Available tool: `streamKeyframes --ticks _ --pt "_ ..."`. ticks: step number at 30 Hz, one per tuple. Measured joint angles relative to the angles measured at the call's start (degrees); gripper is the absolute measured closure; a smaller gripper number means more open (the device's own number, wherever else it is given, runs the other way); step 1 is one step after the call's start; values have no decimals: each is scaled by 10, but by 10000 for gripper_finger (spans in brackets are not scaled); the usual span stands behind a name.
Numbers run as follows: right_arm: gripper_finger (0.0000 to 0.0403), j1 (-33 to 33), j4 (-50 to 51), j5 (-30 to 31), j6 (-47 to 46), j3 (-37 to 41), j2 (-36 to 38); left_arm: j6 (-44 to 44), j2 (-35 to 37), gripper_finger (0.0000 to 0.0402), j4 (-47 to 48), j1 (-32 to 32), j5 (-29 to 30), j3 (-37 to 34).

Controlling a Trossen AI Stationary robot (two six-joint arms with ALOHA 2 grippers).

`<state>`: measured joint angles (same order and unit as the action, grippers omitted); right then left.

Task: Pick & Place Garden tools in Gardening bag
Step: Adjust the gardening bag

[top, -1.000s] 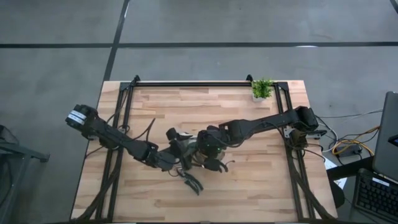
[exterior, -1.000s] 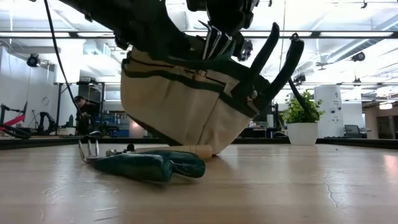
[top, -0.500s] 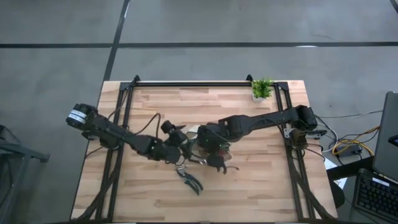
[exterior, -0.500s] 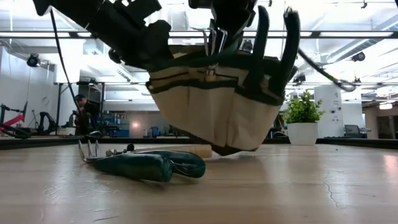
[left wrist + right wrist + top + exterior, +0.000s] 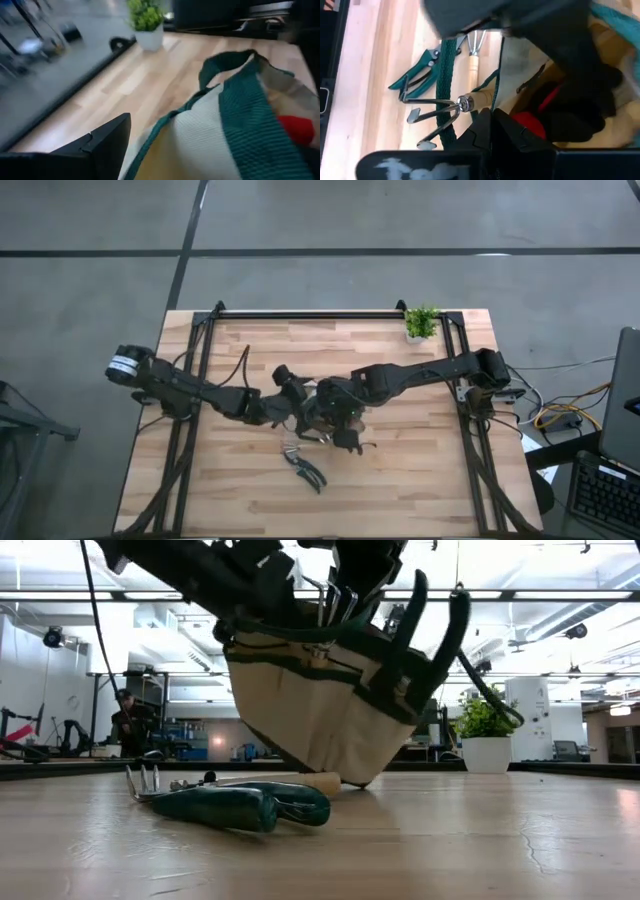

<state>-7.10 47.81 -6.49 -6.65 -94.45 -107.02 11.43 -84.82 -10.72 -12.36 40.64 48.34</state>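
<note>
Right gripper [image 5: 345, 412], clamped on the gardening bag [image 5: 320, 705] rim, held it tilted above the pruning shears [image 5: 240, 806]; left gripper [image 5: 288, 402] stood wide beside it. Soft canvas probably sags; grasp the stiffer trim.

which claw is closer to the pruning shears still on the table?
Right, narrowly. The left claw is at the gardening bag's left side, farther from the pruning shears. The right claw is at the bag's right, slightly closer.
</note>
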Motion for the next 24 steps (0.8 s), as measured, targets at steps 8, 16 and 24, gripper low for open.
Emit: streamKeyframes --ticks 8,16,24 --pt "395 0 31 -52 33 1 0 107 -1 160 52 60 -41 0" --pt "395 2 61 -36 66 1 0 142 0 223 84 73 -84 0" --pt "395 21 74 -25 148 1 0 176 1 242 144 76 -77 0"
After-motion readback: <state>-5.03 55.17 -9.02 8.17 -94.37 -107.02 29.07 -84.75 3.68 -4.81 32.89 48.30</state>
